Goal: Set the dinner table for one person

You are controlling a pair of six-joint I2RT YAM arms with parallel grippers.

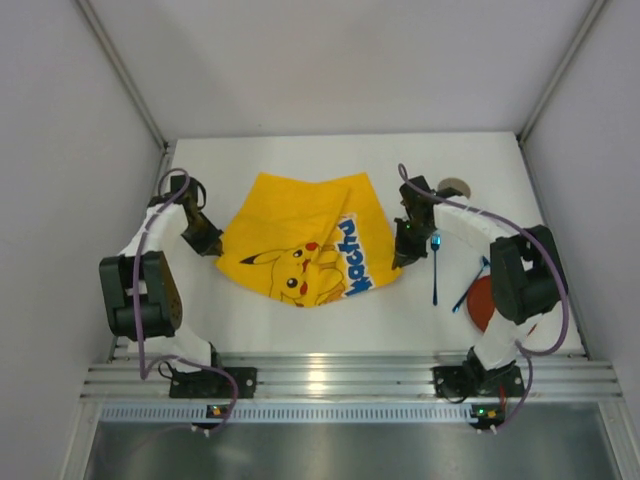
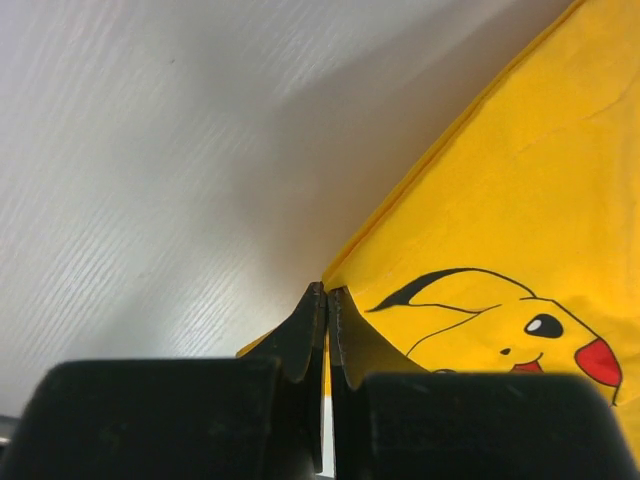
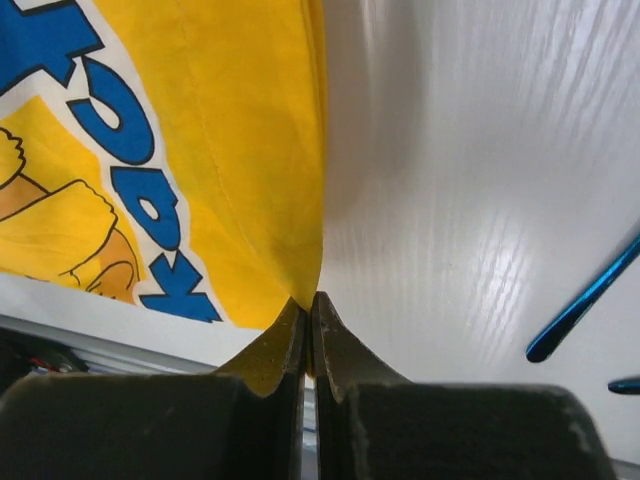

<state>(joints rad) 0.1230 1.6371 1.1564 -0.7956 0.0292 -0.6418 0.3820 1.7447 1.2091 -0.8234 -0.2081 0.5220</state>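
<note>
The white dinner table (image 1: 300,330) fills the middle of the top view. A yellow Pikachu-print cloth (image 1: 305,235) lies mostly spread out in its middle, also seen in the left wrist view (image 2: 520,210) and the right wrist view (image 3: 230,150). My left gripper (image 1: 212,246) is shut on the cloth's left corner (image 2: 327,290). My right gripper (image 1: 400,262) is shut on the cloth's right corner (image 3: 310,297). Both corners are lifted a little off the table.
A blue utensil (image 1: 436,268) lies right of the cloth, its handle showing in the right wrist view (image 3: 585,300). A second blue utensil (image 1: 466,290) and a red plate (image 1: 481,303) sit under the right arm. A small tan round object (image 1: 451,187) is at the back right.
</note>
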